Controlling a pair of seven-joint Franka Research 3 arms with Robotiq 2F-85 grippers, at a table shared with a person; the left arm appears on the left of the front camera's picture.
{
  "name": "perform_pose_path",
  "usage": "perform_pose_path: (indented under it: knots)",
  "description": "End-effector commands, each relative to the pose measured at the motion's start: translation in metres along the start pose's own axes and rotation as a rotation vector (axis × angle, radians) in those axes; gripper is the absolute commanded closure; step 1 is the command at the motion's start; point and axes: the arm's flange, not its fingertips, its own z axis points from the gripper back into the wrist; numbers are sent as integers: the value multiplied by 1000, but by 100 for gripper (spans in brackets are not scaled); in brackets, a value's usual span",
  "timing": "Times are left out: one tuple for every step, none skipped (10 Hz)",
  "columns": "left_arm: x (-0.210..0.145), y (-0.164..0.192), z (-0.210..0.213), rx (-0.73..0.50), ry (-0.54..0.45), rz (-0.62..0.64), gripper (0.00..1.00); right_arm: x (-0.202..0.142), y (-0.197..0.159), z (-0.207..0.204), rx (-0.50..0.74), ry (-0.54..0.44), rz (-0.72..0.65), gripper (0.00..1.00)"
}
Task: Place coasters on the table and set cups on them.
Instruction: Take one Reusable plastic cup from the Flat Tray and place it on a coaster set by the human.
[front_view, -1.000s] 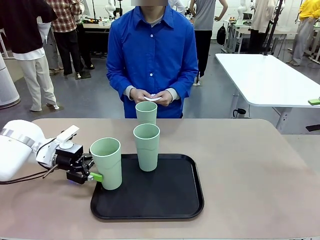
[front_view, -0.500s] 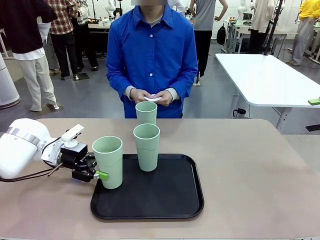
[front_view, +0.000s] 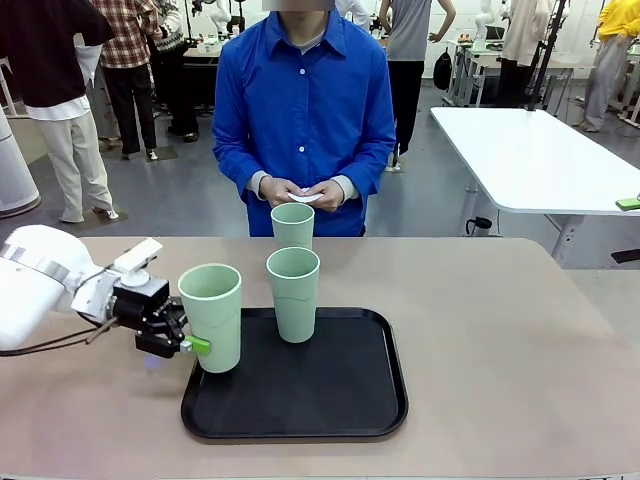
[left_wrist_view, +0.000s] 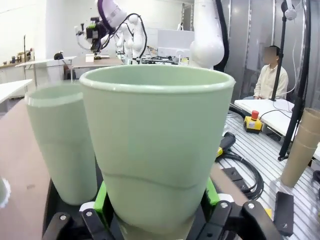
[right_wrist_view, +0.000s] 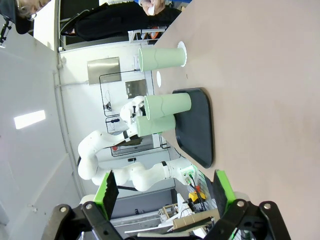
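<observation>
One near cup gripped by left tool over tray left edge; middle cup on tray; far cup beyond tray; right tool spread, empty; counter open rightward

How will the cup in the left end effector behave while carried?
The cup looks like thin, empty plastic, so it is probably light. It is tall and tapers to a narrow base, so it may tip if set down crooked. The left end effector grips low on its smooth wall, so it might slip or wobble.
</observation>
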Motion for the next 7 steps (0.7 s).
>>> perform_pose_path:
  knots:
    - [73,-26,11,-11,-4,-16,33,-1,0,0,8,2,-1,0]
    - [107,-31,16,-12,-9,7,33,-1,0,0,8,2,-1,0]
    - [131,-30,20,-12,-16,28,33,-1,0,0,8,2,-1,0]
    - [146,-29,22,8,0,42,33,-1,0,0,8,2,-1,0]
    - [155,-30,23,15,25,53,33,-1,0,0,8,2,-1,0]
    - [139,-29,18,-5,-6,7,33,-1,0,0,8,2,-1,0]
    - [139,-29,18,-5,-6,7,33,-1,0,0,8,2,-1,0]
